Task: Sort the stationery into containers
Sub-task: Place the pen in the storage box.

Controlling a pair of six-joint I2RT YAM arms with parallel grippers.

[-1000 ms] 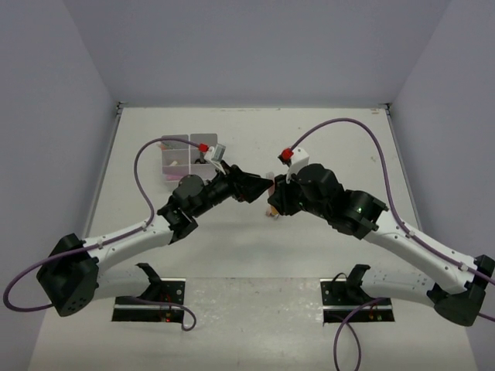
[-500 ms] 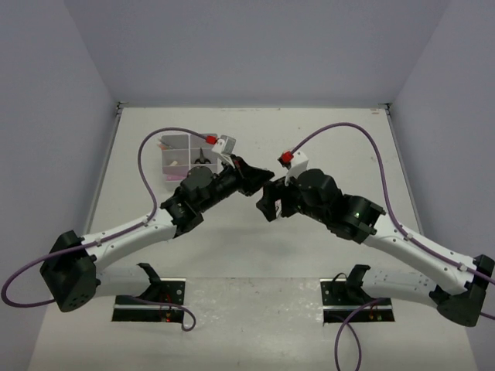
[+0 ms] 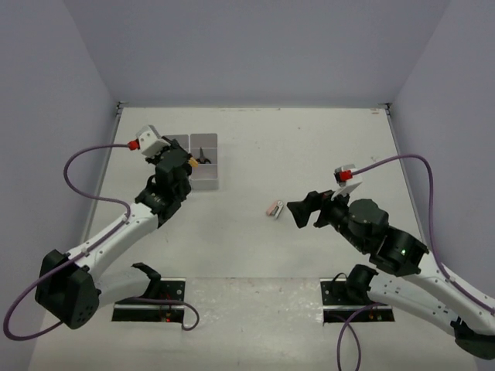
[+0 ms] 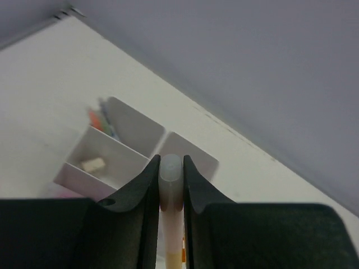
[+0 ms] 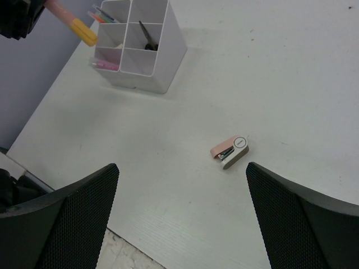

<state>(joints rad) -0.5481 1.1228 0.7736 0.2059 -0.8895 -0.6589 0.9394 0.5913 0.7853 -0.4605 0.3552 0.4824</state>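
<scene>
My left gripper (image 4: 171,163) is shut on a pink-orange marker (image 4: 170,193), which runs lengthwise between the fingers. It hovers at the near left of the white containers (image 3: 207,182), seen too in the wrist views (image 4: 132,122) (image 5: 160,64). From the right wrist the marker (image 5: 76,23) hangs above the tray's left side. The compartments hold scissors (image 5: 147,36), pens (image 5: 104,15), a pink marker (image 5: 106,66) and an eraser (image 4: 92,164). My right gripper (image 5: 182,168) is open and empty. A small pink-and-white stapler (image 5: 230,151) lies on the table just beyond it.
The stapler (image 3: 274,209) lies mid-table, just left of my right gripper (image 3: 298,210). My left gripper (image 3: 184,165) is close to the left wall. Both arm bases stand at the near edge.
The two grippers met at mid-table. The left one shut on the marker and swung left to the containers. The right one opened and drew back to the right.
</scene>
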